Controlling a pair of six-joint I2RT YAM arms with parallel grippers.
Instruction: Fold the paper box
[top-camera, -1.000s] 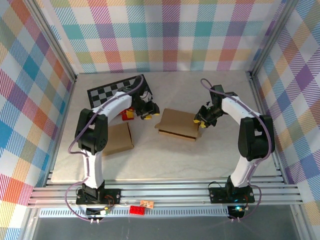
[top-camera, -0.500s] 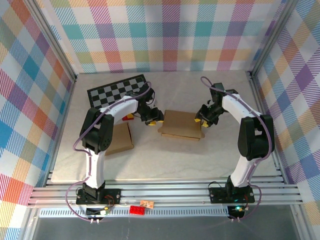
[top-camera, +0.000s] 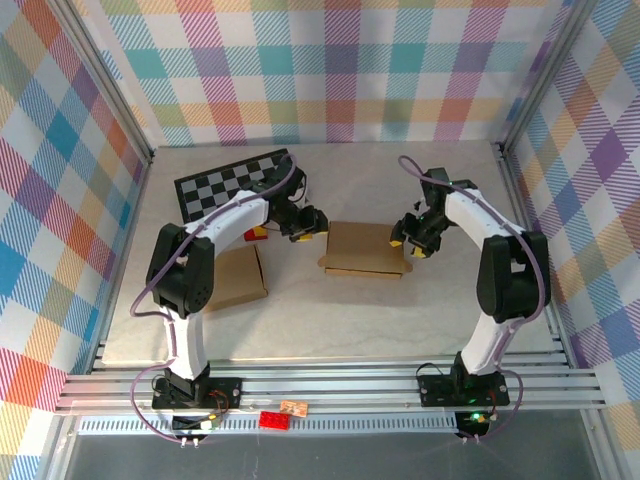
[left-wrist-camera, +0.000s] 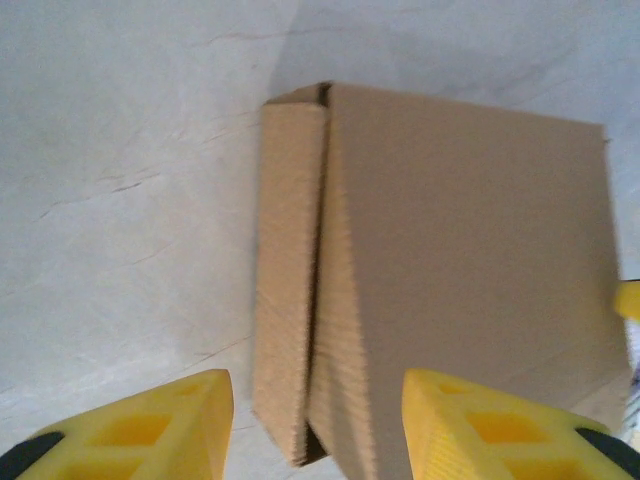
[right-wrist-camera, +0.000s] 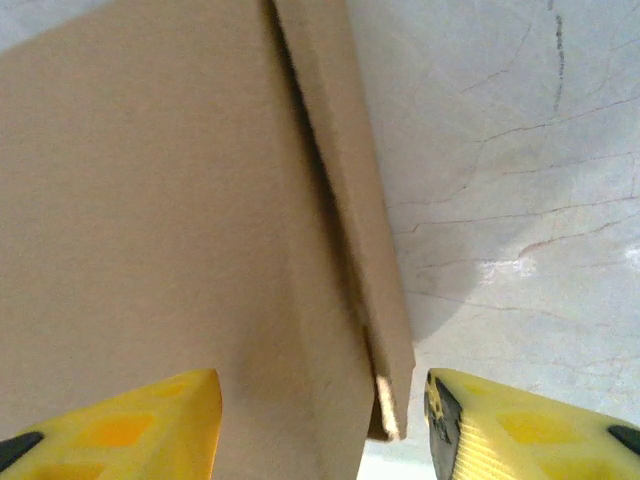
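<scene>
- The flat brown cardboard box (top-camera: 365, 248) is lying in the middle of the frame on the pale marble-patterned table (top-camera: 400, 315). The left claw (top-camera: 308, 226) is sitting at its left edge and the right claw (top-camera: 408, 243) at its right edge.
- Both claws are released: in each wrist view the yellow fingers are standing apart on either side of a box edge, pinching no cardboard.
- The first risk, in my judgement, is one claw pushing while the other is not holding. Then the light box would be sliding or turning on the smooth table instead of folding.
- The narrow side flap (left-wrist-camera: 290, 300), centre left in the left wrist view, is looking only partly bent. A finger coming down on it could be crushing it or creasing it along a wrong line.
- The thin strip (right-wrist-camera: 350, 200) in the right wrist view is standing slightly off the panel, so a fingertip could be catching under it and tearing it.
- Left of the box the room is tight. A small red and yellow object (top-camera: 256, 232), a black and white checkered board (top-camera: 232, 180) and a second brown cardboard sheet (top-camera: 238, 278) are lying near the left arm.
- Below the box the table is offering free room, and the metal frame rail (top-camera: 516, 200) at the right is well apart from the right claw.
</scene>
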